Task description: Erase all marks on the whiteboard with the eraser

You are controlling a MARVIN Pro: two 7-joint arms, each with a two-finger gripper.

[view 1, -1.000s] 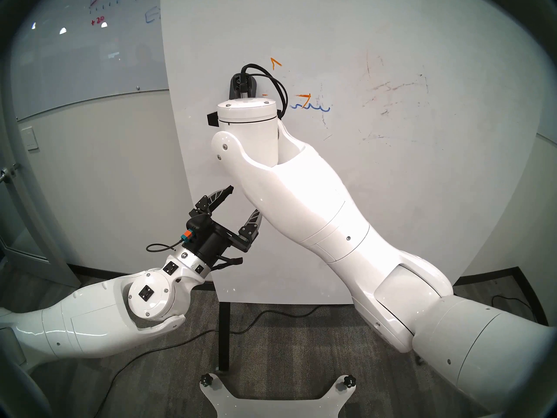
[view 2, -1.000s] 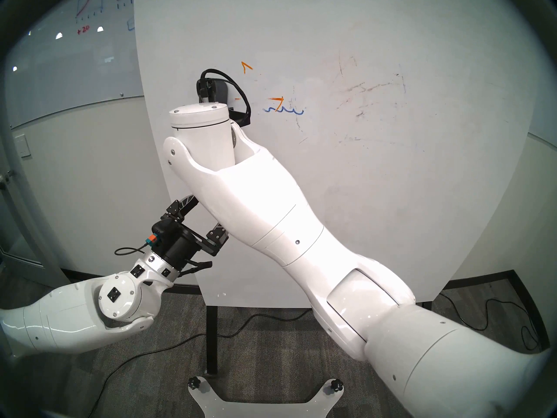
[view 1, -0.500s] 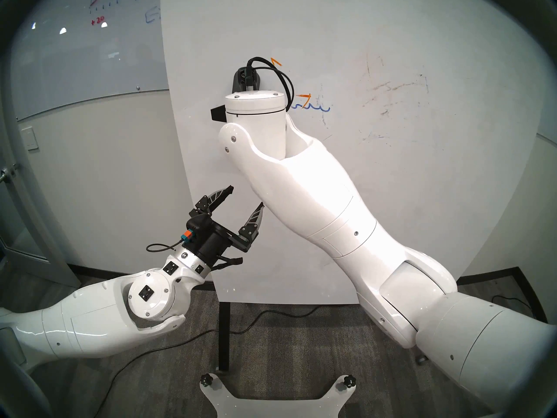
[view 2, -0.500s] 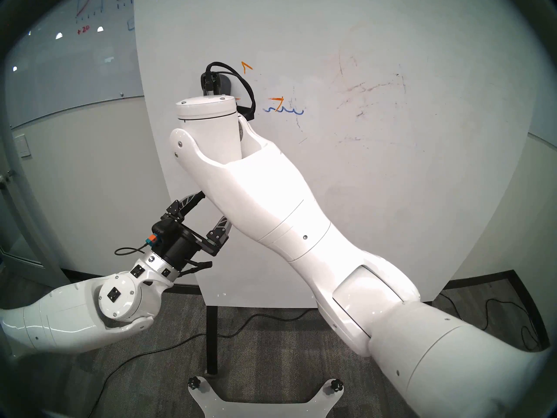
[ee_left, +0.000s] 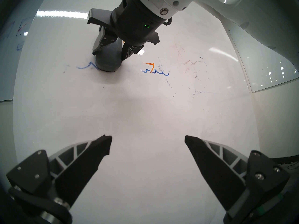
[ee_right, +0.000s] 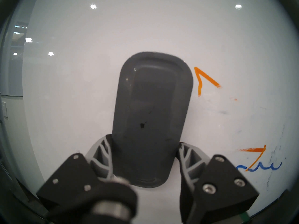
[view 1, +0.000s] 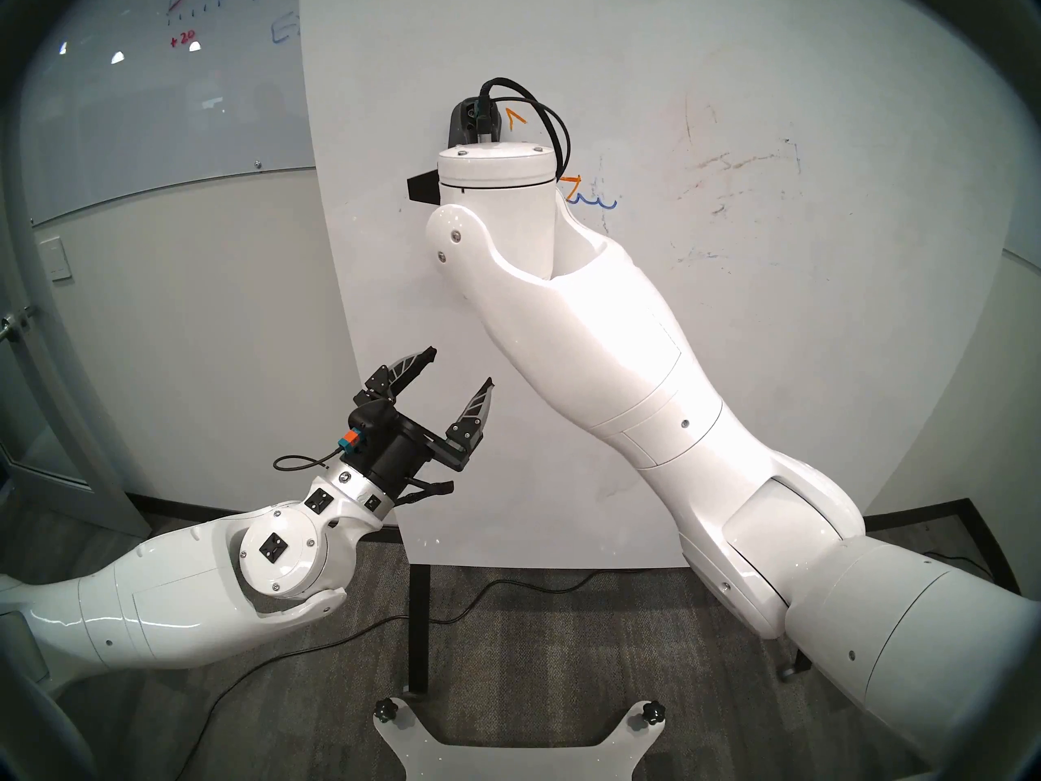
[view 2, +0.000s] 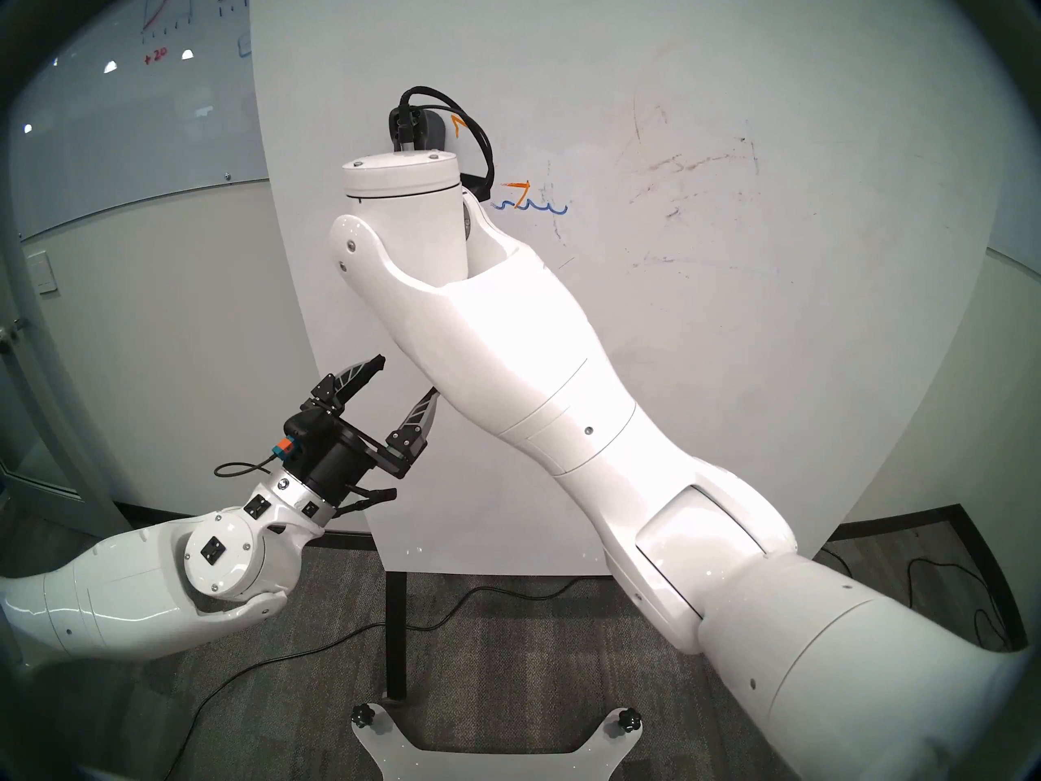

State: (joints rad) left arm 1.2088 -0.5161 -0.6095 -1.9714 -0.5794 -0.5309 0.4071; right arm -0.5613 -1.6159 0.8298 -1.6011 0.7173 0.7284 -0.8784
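The whiteboard point(view 1: 732, 368) stands upright in front of me. My right gripper point(ee_right: 144, 147) is shut on the lower end of the dark grey eraser point(ee_right: 152, 118), which lies flat against the board. An orange peak mark point(ee_right: 203, 79) sits just right of the eraser's top. An orange stroke over a blue wavy line point(ee_right: 258, 167) lies lower right. A blue squiggle point(ee_left: 87, 66) shows just left of the eraser point(ee_left: 108, 60). Faint grey-brown smudges point(view 1: 732, 171) spread further right. My left gripper point(view 1: 461, 367) hangs open and empty, low in front of the board.
A glossy glass panel point(view 1: 169, 86) with red and blue graphs hangs on the wall at upper left. The board's black leg point(view 1: 418, 622) stands on the carpet, with cables point(view 1: 507, 588) around it. My base plate point(view 1: 518, 746) is at the bottom.
My right arm has slid the eraser up and to the right, beside the orange peak. A small orange dash near the wrist no longer shows. The left arm has not moved.
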